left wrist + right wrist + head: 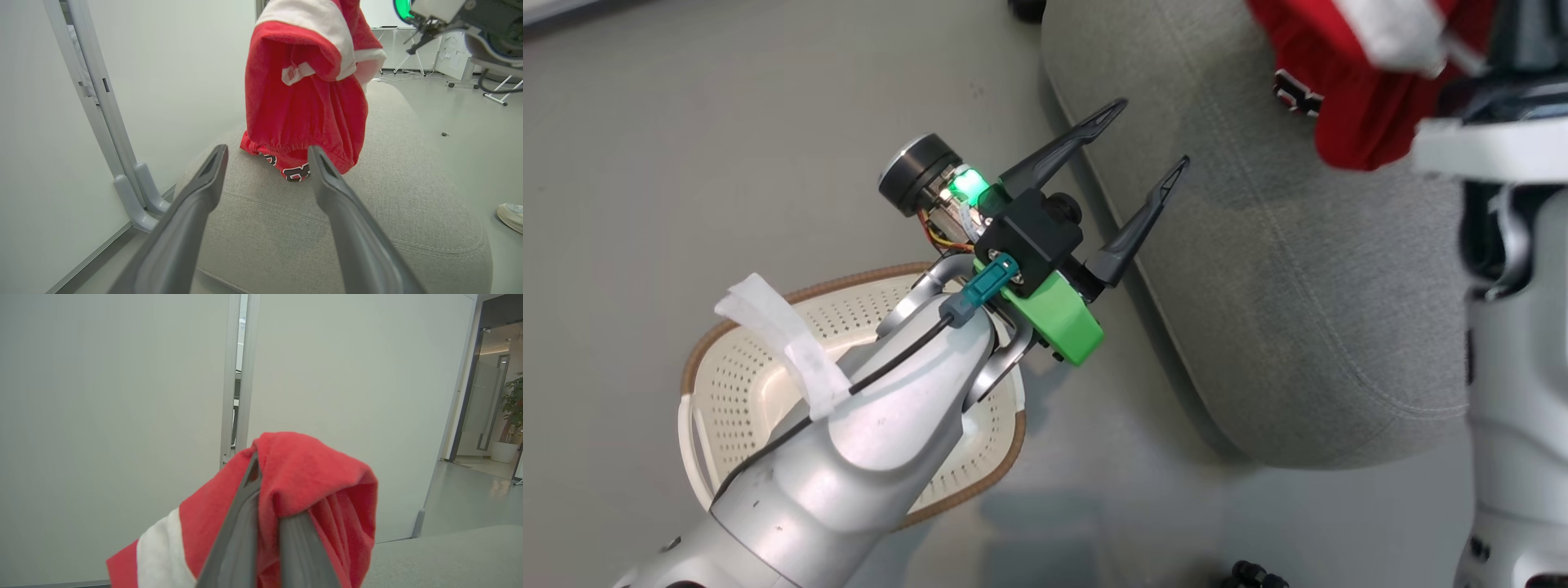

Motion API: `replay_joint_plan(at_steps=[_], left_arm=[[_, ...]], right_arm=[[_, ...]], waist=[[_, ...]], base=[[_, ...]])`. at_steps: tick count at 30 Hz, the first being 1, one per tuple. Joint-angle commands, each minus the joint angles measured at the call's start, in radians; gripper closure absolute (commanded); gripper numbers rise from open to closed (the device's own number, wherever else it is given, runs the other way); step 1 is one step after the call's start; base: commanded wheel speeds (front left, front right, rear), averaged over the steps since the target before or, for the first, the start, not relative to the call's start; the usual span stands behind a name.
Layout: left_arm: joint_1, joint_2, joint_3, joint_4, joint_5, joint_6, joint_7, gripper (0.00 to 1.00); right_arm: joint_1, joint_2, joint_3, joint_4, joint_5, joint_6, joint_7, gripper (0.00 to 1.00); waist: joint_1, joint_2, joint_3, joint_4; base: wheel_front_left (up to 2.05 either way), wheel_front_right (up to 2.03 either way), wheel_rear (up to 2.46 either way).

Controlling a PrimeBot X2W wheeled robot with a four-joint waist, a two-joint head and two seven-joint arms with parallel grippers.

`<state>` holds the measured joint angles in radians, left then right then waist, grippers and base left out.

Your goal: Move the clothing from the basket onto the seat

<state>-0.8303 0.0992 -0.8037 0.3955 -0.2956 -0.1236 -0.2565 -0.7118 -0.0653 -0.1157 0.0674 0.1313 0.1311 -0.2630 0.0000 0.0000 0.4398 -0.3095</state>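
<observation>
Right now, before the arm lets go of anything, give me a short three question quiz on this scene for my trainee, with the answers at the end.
1. True or false: the left gripper is shut on the clothing.
2. Which one grips the clothing? A the left gripper, B the right gripper, C neither.
3. Fill the gap: the gripped clothing hangs over the grey ____.
Key: 1 false, it stands open and empty; 2 B; 3 seat.
</observation>
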Motion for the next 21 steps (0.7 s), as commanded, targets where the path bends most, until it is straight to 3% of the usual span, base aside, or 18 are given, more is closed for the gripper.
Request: replay_joint_plan(at_steps=[1, 12, 21], left_arm=[[-0.024, 0.0, 0.0, -0.003, 0.009, 0.002, -0.001, 0.0], [-0.087, 0.016, 0.002, -0.013, 0.031, 0.009, -0.006, 0.0], [-0.1, 0.033, 0.005, -0.021, 0.033, 0.019, -0.008, 0.0]], right_arm=[[-0.042, -0.019, -0.021, -0.006, -0.012, -0.001, -0.002, 1.0], [-0.315, -0.196, -0.173, 0.056, -0.037, -0.001, -0.002, 1.0], [-0.351, -0.308, -0.236, 0.159, -0.031, -0.001, -0.002, 1.0]], waist=[[0.0, 0.0, 0.069, 0.049], [0.0, 0.0, 0.186, 0.105], [0.0, 0.0, 0.223, 0.095]], base=[[0.0, 0.0, 0.0], [0.0, 0.0, 0.0], [0.0, 0.0, 0.0]])
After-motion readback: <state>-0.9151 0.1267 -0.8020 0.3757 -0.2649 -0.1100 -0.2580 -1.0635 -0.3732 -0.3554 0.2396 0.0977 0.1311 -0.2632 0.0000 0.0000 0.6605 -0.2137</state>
